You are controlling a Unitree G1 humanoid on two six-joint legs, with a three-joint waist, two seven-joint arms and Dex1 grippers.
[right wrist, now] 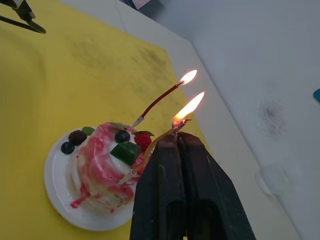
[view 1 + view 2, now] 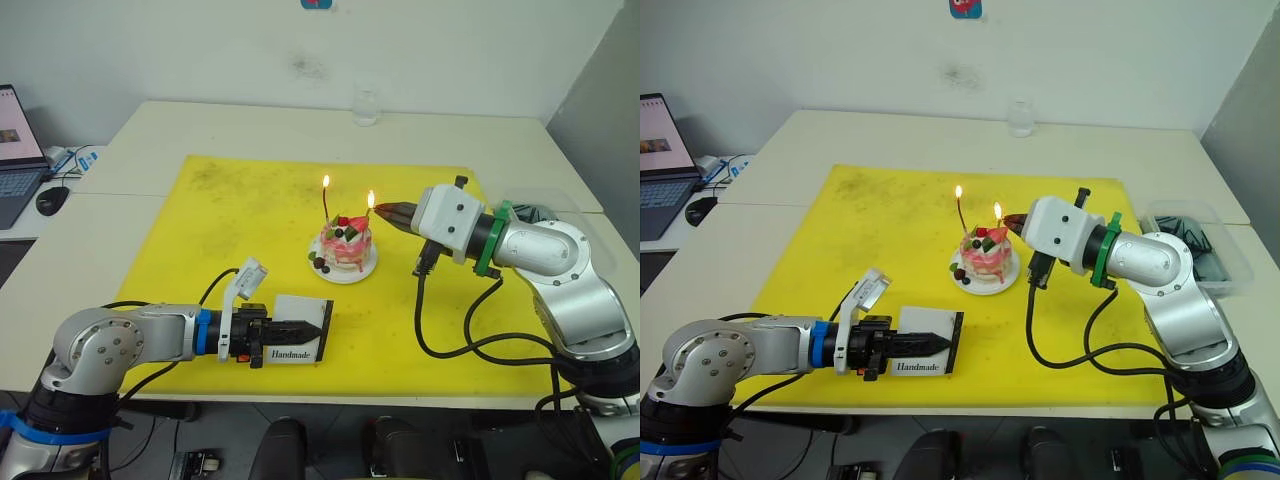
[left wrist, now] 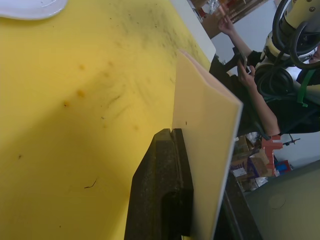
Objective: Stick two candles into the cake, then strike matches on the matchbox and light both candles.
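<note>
The small round pink-and-white cake (image 2: 346, 247) on its small white plate (image 2: 362, 273) is seen at the middle of the yellow mat (image 2: 220, 215), with the two thin tapers, the candles (image 2: 328, 205), stuck in its top, both showing flames. The right gripper (image 2: 384, 212), at 3 o'clock of the cake, is closed on a short burning match (image 1: 176, 126) held at the nearer candle's tip. The left gripper (image 2: 312, 326), at 7 o'clock of the cake, is clamped on the flat white "Handmade" matchbox (image 2: 300, 342), held on edge above the mat.
</note>
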